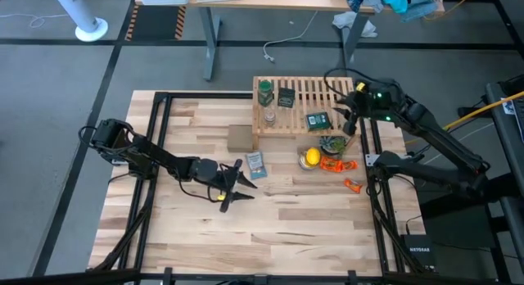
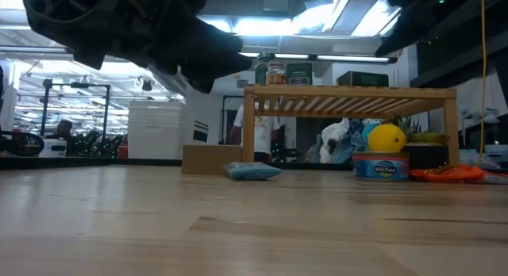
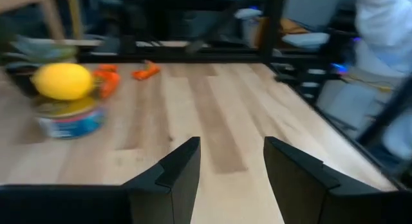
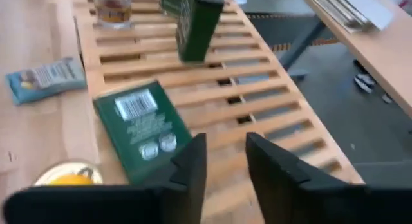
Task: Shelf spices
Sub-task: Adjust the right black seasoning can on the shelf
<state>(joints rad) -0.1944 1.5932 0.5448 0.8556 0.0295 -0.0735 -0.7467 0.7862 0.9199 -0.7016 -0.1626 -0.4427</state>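
The wooden slatted shelf [image 1: 304,105] stands at the table's far right and carries all four spices. The green bottle [image 1: 264,92] and the clear glass jar [image 1: 268,117] stand at its left end. A dark tin [image 1: 286,97] stands upright beside them [image 4: 196,24]. The green-labelled tin [image 1: 318,119] lies flat on the slats [image 4: 141,127]. My right gripper [image 1: 350,121] hangs open over the shelf's right end [image 4: 225,143], just right of that flat tin, touching nothing. My left gripper [image 1: 237,187] is open above the bare table centre [image 3: 232,147].
A small brown cardboard box [image 1: 240,138] sits left of the shelf, with a blue-and-white packet [image 1: 255,165] nearer. A lemon [image 1: 311,159] rests on a round can [image 2: 379,165], beside orange items [image 1: 334,164] [image 1: 352,185]. The near half of the table holds nothing.
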